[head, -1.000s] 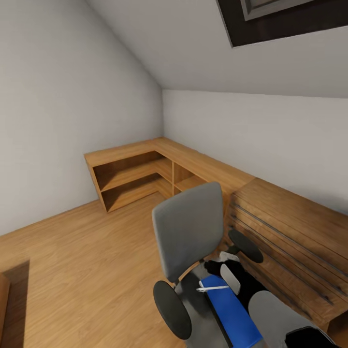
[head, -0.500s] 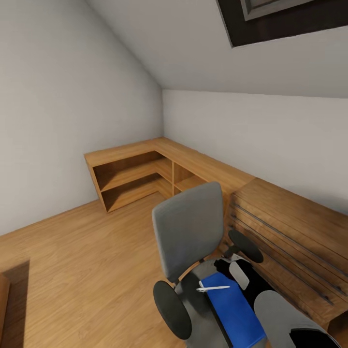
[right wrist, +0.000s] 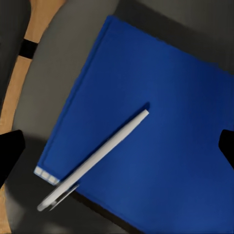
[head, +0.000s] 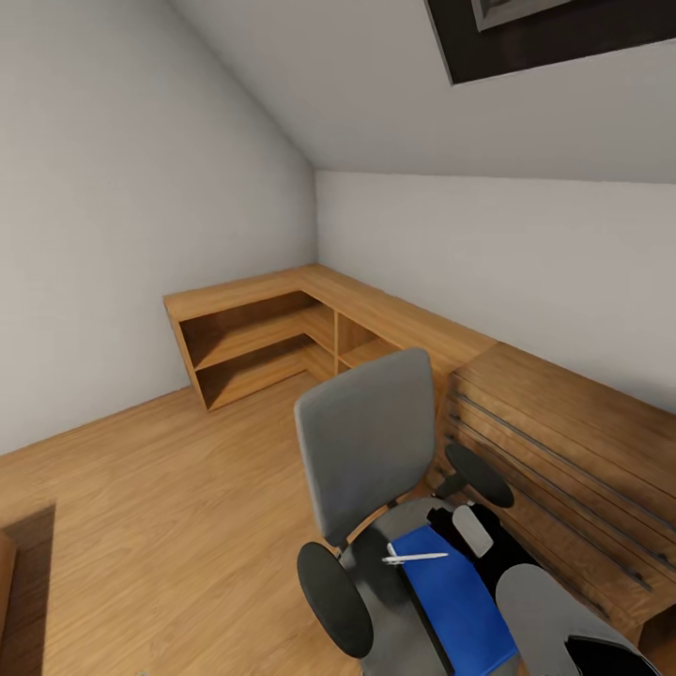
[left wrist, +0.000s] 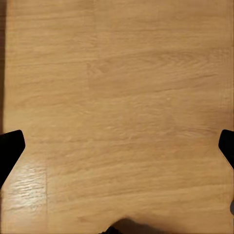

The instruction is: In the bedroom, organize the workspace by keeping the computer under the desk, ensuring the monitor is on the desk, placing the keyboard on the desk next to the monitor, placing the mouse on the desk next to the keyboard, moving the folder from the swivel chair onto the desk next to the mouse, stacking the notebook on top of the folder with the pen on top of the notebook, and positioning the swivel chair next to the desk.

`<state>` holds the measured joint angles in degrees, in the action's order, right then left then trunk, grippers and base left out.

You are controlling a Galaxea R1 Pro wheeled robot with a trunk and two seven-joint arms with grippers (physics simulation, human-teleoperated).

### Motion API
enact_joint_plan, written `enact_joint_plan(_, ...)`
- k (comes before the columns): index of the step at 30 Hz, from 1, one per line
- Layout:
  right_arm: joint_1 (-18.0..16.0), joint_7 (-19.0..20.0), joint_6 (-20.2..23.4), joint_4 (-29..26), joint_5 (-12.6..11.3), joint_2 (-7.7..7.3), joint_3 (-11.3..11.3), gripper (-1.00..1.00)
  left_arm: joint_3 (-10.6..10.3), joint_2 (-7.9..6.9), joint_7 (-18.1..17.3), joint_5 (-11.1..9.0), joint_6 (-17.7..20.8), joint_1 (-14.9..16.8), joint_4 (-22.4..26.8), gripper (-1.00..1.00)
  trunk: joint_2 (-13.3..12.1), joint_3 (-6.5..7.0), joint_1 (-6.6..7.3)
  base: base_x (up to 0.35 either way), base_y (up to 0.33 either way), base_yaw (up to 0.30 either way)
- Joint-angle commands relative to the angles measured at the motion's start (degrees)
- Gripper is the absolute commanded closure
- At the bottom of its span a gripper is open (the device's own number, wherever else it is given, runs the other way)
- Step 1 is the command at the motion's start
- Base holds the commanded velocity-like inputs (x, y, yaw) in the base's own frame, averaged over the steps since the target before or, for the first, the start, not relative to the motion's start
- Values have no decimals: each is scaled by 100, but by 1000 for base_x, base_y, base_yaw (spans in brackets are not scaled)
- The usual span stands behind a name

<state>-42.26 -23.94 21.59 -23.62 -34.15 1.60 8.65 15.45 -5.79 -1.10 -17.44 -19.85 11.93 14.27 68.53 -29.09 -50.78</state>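
**Right gripper hanging wide open over the folder and pen on the chair**

The swivel chair point(head: 376, 469) is standing on the wooden floor point(head: 169, 488), just beside a light-wood drawer chest point(head: 563, 451) along the right-hand wall. Its grey backrest is facing the robot, and its black armrests are showing on either side of the seat.

The blue folder point(head: 451, 601) is lying flat on the chair seat. The pen point(head: 415, 558) is lying across the folder's far left corner, with one end sticking out past the folder's edge over the grey seat.

The right gripper point(right wrist: 117, 151) is hanging above the folder with its fingers spread wide; in the right wrist view, only the two dark fingertips point(right wrist: 9, 151) are showing at the picture's opposite edges. Nothing is sitting between them, and they are not touching the folder point(right wrist: 156, 131) or the pen point(right wrist: 97, 156).

The left gripper point(left wrist: 117, 151) is likewise spread wide and holding nothing, pointing down at bare floor.

A low wooden corner shelf point(head: 282, 329) is running along the far walls, well apart from the chair.
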Motion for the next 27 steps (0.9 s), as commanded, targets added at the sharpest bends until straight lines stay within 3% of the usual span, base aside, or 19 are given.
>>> enact_joint_plan(1, -1, -49, 18, -16, -182, 3, 31, -100, -14, -35, -12, -61, 329, 3, 296, -100, 45, -24, -23, 0, 0, 0)
enact_joint_plan(2, -1, -53, 20, -15, -243, 4, 38, -100, -11, -49, -12, -64, 555, 3, 475, -100, 85, -42, -45, 0, 0, 0)
enact_joint_plan(3, -1, -60, 26, -14, -342, 3, 48, -100, -1, -83, -13, -70, 1112, 3, 882, -100, 125, -60, -67, 0, 0, 0)
enact_joint_plan(5, -1, -71, 30, -13, -407, 5, 55, -100, 15, -126, -13, -76, 1760, 3, 1321, -100, 205, -96, -110, 0, 0, 0)
enact_joint_plan(6, -1, -104, 33, -12, -449, 5, 59, -100, 59, -188, -13, -103, 2427, 3, 1762, -100, 246, -114, -132, 0, 0, 0)
enact_joint_plan(7, -1, -128, 36, -12, -464, 6, 60, -100, 96, -221, -11, -128, 2751, 3, 1978, -100, 286, -132, -154, 0, 0, 0)
enact_joint_plan(8, -1, -194, 40, -12, -488, 6, 62, -100, 198, -273, -12, -201, 3362, 3, 2399, -100, 326, -150, -176, 0, 0, 0)
enact_joint_plan(10, -1, -286, 48, -13, -504, 6, 64, -100, 304, -309, -13, -293, 3922, 3, 2806, -100, 406, -186, -220, 0, 0, 0)
enact_joint_plan(11, -1, -388, 59, -17, -515, 8, 65, -100, 382, -334, -13, -387, 4436, 3, 3188, -100, 446, -204, -242, 0, 0, 0)
enact_joint_plan(15, -1, -572, 81, -28, -532, 15, 66, -100, 494, -351, -11, -595, 5311, 3, 3831, -100, 606, -276, -330, 0, 0, 0)
enact_joint_plan(20, -1, -633, 98, -38, -532, 1, 66, -100, 565, -319, -8, -746, 5636, 3, 4003, -100, 807, -365, -440, 0, 0, 0)
enact_joint_plan(27, -1, -638, 100, -52, -532, -42, 74, -100, 660, -303, -28, -784, 5658, 3, 3605, -100, 1088, -491, -594, 0, 0, 0)
